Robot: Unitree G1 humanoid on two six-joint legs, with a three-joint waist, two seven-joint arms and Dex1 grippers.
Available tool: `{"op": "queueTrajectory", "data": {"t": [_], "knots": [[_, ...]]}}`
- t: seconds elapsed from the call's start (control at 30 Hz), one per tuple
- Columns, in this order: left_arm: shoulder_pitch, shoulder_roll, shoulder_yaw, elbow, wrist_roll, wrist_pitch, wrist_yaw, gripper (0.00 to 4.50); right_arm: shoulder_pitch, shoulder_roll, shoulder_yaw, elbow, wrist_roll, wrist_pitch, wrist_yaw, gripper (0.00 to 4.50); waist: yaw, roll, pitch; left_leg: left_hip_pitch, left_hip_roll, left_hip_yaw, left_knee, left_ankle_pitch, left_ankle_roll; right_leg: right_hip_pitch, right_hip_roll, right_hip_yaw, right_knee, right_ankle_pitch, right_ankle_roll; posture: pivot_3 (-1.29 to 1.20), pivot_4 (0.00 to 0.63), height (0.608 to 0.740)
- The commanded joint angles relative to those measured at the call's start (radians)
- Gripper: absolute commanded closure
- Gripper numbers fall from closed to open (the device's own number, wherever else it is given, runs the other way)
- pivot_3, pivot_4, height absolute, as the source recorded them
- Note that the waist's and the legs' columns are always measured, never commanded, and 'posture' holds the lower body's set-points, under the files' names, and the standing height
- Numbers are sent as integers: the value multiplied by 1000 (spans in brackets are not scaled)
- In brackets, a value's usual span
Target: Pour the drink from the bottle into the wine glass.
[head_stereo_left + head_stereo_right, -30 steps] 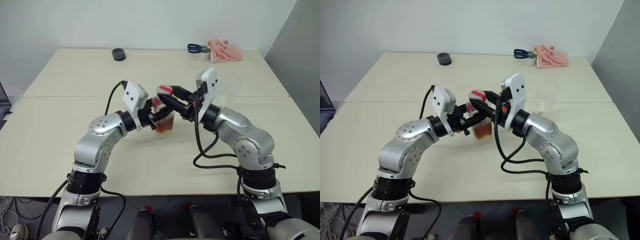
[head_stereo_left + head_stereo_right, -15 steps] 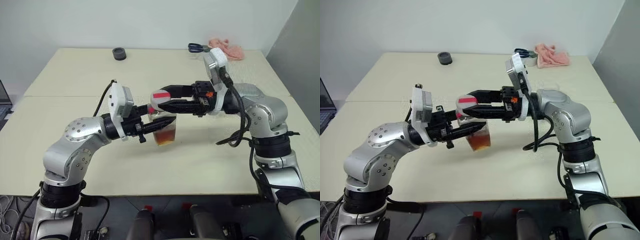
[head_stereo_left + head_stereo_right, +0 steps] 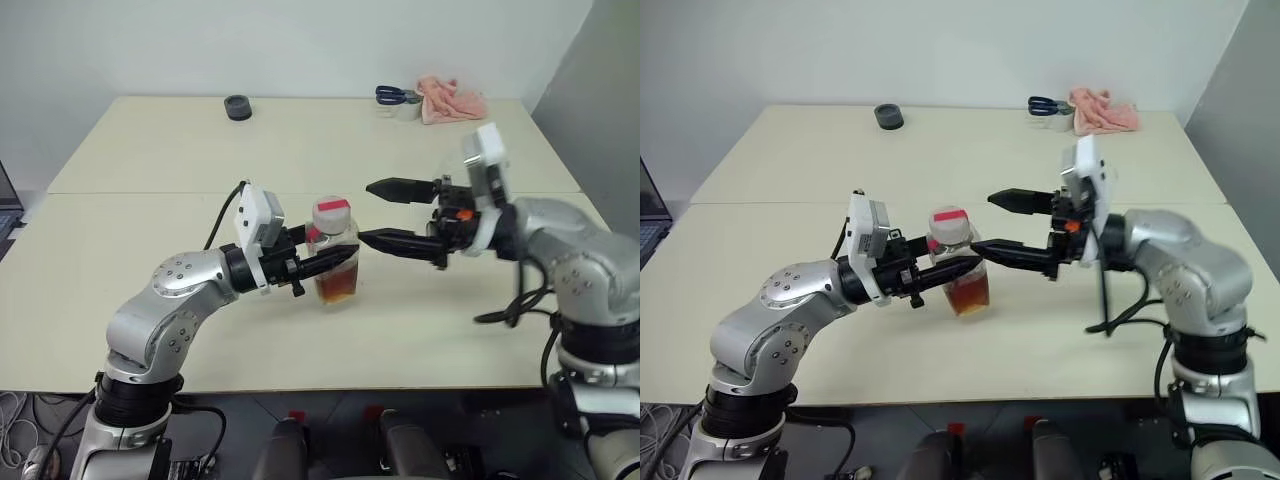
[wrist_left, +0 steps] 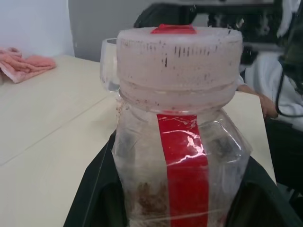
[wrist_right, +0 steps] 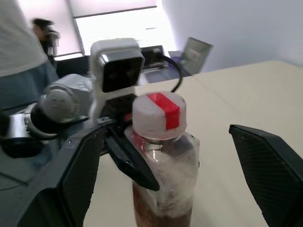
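Jaws: your left gripper (image 3: 335,262) pinches the bottle (image 3: 334,258) upright, table centre. Right gripper (image 3: 385,213) spread wide at the bottle's 3 o'clock, apart from it. Cap (image 3: 332,214) on. Step: uncapping. Next: close the right gripper on the cap, twist. Wine glass (image 4: 110,64) stands beyond.

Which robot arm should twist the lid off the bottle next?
Probably the right. The right gripper is open and points at the cap, while the left gripper is shut on the bottle, holding it upright over the table.

Beige table (image 3: 150,160) with puck (image 3: 237,107), cloth (image 3: 450,100)
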Motion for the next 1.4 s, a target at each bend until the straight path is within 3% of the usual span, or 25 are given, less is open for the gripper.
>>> {"op": "queueTrajectory", "data": {"t": [0.03, 0.2, 0.47, 0.57, 0.77, 1.07, 1.13, 1.2, 1.27, 1.4], "knots": [[-39, -12, 4, -7, 23, -39, 22, 2675, 8, 109, 25, -104, -66, -10, -247, 15, -2, 0, 0, 0, 0, 0, 0, 0, 0, 0, 1, 0, 0, 0, 0, 0, 150, 740], [-58, -18, 7, 18, 43, -49, 24, 2675, 20, 218, 60, -169, -63, 14, -392, 15, 4, 0, 0, -1, 0, -1, 0, 1, -1, 0, 0, 0, 0, 0, 0, 0, 150, 740], [-65, -2, 8, 37, 53, -57, 7, 2675, 30, 196, 79, -166, -44, 1, -382, 15, 5, 0, 0, -1, -1, -1, 0, 1, -1, 0, -1, -1, -1, 0, 0, 0, 150, 740], [-66, 0, 8, 40, 56, -58, 6, 2675, 37, 174, 91, -164, -40, -6, -360, 588, 5, 0, 0, -1, -1, -1, 0, 0, -1, 0, -1, -1, -1, 0, 0, 0, 150, 740], [-64, -1, 9, 39, 57, -57, 4, 2675, 40, 162, 102, -158, -32, -10, -343, 2629, 5, 0, 0, -1, -1, -1, 0, 0, -1, 0, 0, -1, -1, 0, 0, 0, 150, 740], [-69, -3, 8, 38, 62, -55, 2, 2675, 9, 179, 86, -122, -19, -34, -333, 2629, 5, 0, 0, -1, -1, -1, 0, 0, -1, 0, 0, -1, -1, 0, 0, 0, 150, 740], [-68, -2, 6, 31, 52, -46, -3, 2675, -12, 177, 78, -93, -4, -55, -289, 2629, 5, 0, 0, -1, -1, -1, 0, 0, -1, 0, 0, -1, -1, 0, 0, 0, 150, 740], [-63, 5, -4, 6, 31, -29, -23, 2675, -65, 166, 57, -11, 55, -82, -156, 2629, 5, 0, 0, -1, -1, -1, 0, 0, -1, 0, 0, -1, -1, 0, 0, 0, 150, 740], [-62, 24, -21, -35, -11, 5, -59, 2675, -140, 130, 77, 128, 64, -158, 77, 2629, 4, 0, 0, -1, -1, 0, 0, 0, -1, 0, 0, -1, -1, 0, 0, 0, 150, 740], [-66, 55, -34, -66, -61, 42, -99, 2675, -256, 117, 157, 356, 16, -263, 386, 2629, 2, 1, 0, 0, 0, 0, -1, 0, 0, 0, 0, -1, -1, 0, 0, 0, 150, 740]]}}
